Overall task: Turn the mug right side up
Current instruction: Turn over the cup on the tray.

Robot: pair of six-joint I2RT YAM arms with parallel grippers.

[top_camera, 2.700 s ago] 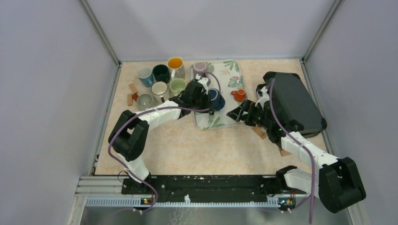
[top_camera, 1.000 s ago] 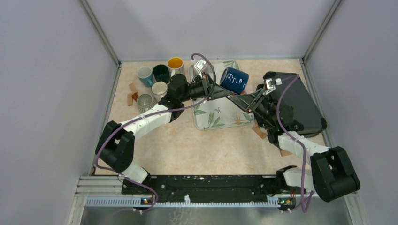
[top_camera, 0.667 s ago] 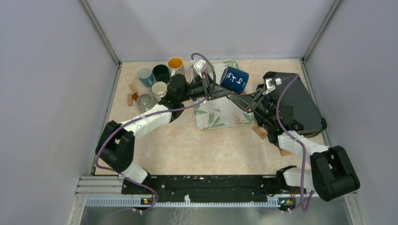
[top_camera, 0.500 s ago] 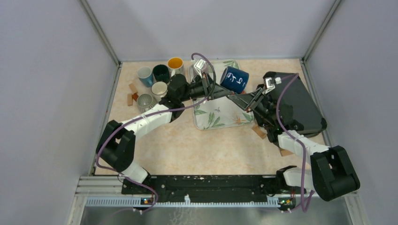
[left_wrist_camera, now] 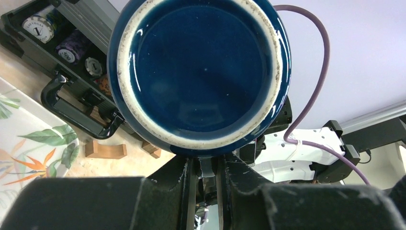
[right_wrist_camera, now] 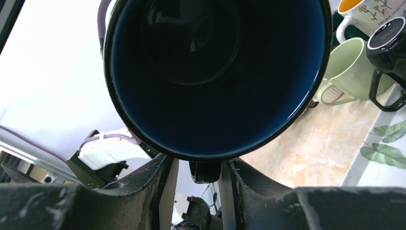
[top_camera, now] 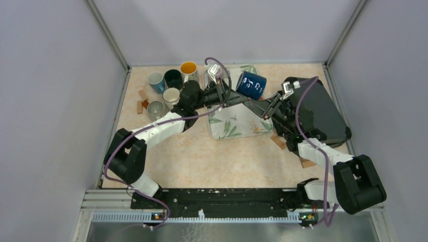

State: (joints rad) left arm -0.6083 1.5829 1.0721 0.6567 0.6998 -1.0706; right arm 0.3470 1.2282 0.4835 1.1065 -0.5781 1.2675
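The dark blue mug (top_camera: 251, 84) hangs on its side in the air above the leaf-print tray (top_camera: 237, 126), its handle pointing down. My left gripper (top_camera: 238, 99) is shut on that handle from the base side, and the left wrist view looks at the mug's base (left_wrist_camera: 198, 72) with the handle pinched at the left gripper (left_wrist_camera: 207, 165). From the mouth side, my right gripper (top_camera: 258, 104) meets the same handle. In the right wrist view the mug's mouth (right_wrist_camera: 215, 72) fills the frame. The right gripper (right_wrist_camera: 198, 165) has the handle between its pads, with a sliver of light on one side.
Several upright mugs (top_camera: 173, 78) stand at the back left, among them a light green one (right_wrist_camera: 352, 67). A black case (top_camera: 315, 108) lies at the right, open with poker chips (left_wrist_camera: 72, 28). Small wooden blocks (top_camera: 141, 101) lie at left, and one (top_camera: 277, 142) by the tray's right corner.
The left gripper has lifted the mug off the tray and tipped it sideways. In the last second the right gripper's jaws narrowed around the handle and the mug rolled slightly.
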